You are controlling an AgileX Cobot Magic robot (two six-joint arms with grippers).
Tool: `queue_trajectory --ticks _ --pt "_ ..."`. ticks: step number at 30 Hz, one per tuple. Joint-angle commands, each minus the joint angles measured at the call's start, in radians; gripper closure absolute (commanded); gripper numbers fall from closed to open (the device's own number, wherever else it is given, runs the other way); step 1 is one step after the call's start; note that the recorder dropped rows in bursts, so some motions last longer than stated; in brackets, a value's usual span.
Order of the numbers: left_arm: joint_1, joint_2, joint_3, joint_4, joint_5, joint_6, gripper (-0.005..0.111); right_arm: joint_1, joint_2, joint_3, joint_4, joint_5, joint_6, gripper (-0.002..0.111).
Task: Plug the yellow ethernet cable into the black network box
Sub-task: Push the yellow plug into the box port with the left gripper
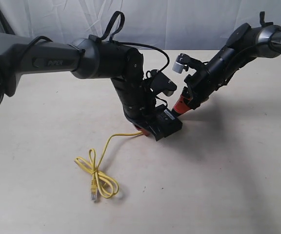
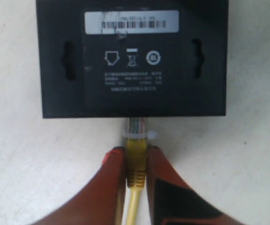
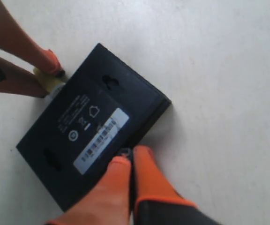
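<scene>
The black network box lies flat on the table with its label side up. My left gripper is shut on the yellow boot of the yellow ethernet cable. The clear plug meets the box's near edge; how deep it sits I cannot tell. The rest of the cable trails off in a loose knot, with its free plug lying on the table. My right gripper is shut, its orange tips pressed against the opposite edge of the box. In the exterior view the right gripper stands just behind the box.
The pale table stretches around the box. A white curtain hangs at the back. The left arm's dark forearm reaches in over the left side, above the cable's loop.
</scene>
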Motion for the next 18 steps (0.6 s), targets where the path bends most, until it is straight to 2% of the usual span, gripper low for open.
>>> queue_trajectory --ticks 1,18 --pt "-0.002 0.006 -0.004 0.023 -0.010 0.003 0.107 -0.002 -0.002 0.006 0.006 0.011 -0.002 0.109" --pt "-0.002 0.006 -0.004 0.013 -0.048 0.027 0.107 0.001 -0.002 0.006 0.046 0.011 -0.047 0.109"
